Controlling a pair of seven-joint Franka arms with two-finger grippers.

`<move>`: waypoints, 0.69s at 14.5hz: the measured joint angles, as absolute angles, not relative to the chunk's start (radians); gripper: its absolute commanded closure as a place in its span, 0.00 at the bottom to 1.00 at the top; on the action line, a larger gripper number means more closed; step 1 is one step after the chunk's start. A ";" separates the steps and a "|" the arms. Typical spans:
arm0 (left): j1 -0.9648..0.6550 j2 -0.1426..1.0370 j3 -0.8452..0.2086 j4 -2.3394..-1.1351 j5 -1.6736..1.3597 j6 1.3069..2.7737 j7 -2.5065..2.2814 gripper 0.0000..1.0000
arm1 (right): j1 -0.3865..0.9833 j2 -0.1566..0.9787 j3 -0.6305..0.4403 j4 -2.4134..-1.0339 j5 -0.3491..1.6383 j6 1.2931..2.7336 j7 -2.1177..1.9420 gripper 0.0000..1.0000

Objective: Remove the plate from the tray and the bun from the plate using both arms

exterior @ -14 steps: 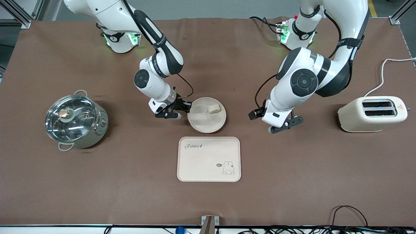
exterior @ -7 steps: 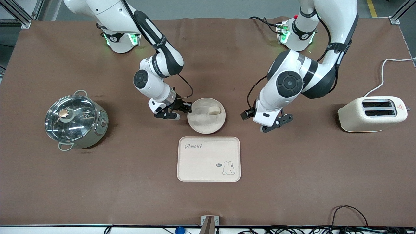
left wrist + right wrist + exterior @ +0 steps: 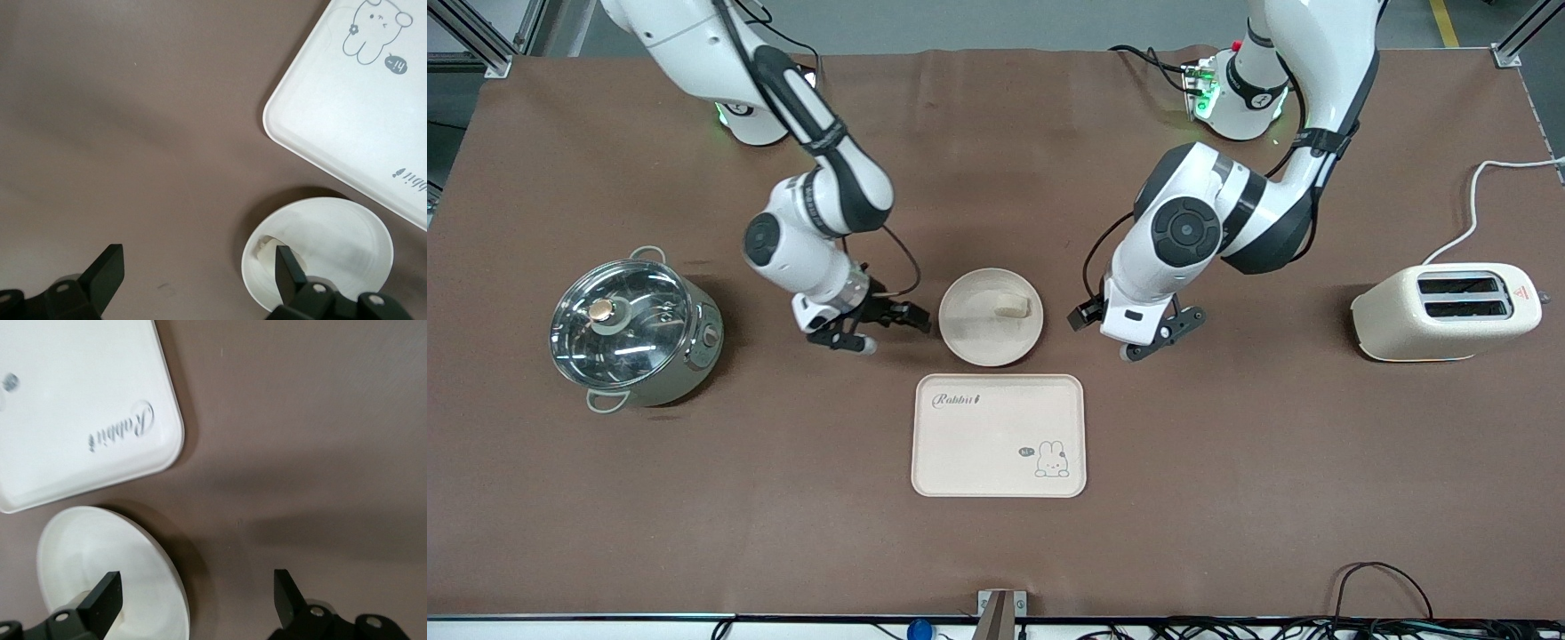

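Observation:
The round cream plate (image 3: 987,333) rests on the brown table, just farther from the front camera than the tray (image 3: 999,435), which is bare. The small bun (image 3: 1012,306) lies on the plate near its rim. My right gripper (image 3: 896,334) is open and empty, low beside the plate toward the right arm's end. My left gripper (image 3: 1160,336) is open and empty, over the table beside the plate toward the left arm's end. The left wrist view shows the plate (image 3: 340,247), the bun (image 3: 265,248) and the tray (image 3: 347,113). The right wrist view shows the plate (image 3: 93,560) and the tray (image 3: 67,420).
A steel pot with a glass lid (image 3: 633,333) stands toward the right arm's end. A cream toaster (image 3: 1445,311) with a white cord stands toward the left arm's end. Cables run along the table's front edge.
My right gripper has drawn back from the plate's rim toward the pot. My left gripper has moved closer to the plate. The plate and bun stay put.

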State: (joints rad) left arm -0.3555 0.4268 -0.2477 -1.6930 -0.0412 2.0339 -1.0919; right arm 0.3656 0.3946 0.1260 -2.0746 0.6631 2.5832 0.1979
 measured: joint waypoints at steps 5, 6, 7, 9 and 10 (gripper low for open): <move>-0.411 0.476 -0.248 -1.697 -0.041 2.105 -1.229 0.00 | 0.199 0.232 0.045 -1.909 0.355 2.069 0.169 0.00; -0.425 0.492 -0.247 -1.698 -0.040 2.128 -1.261 0.01 | 0.163 0.212 0.039 -1.859 0.294 1.975 0.168 0.00; -0.441 0.509 -0.247 -1.699 -0.030 2.148 -1.297 0.01 | 0.127 0.195 0.037 -1.805 0.241 1.891 0.166 0.00; -0.470 0.547 -0.247 -1.701 0.031 2.176 -1.400 0.02 | 0.064 0.168 0.035 -1.700 0.161 1.758 0.150 0.00; -0.480 0.565 -0.248 -1.701 0.055 2.189 -1.445 0.02 | 0.037 0.154 0.034 -1.656 0.142 1.707 0.136 0.00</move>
State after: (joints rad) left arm -0.4801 0.5647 -0.2477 -1.7010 0.0552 2.1890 -1.4451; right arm 0.0371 0.1545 0.0337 -1.6562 0.1424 1.7073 0.1357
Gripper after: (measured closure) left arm 0.009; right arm 0.000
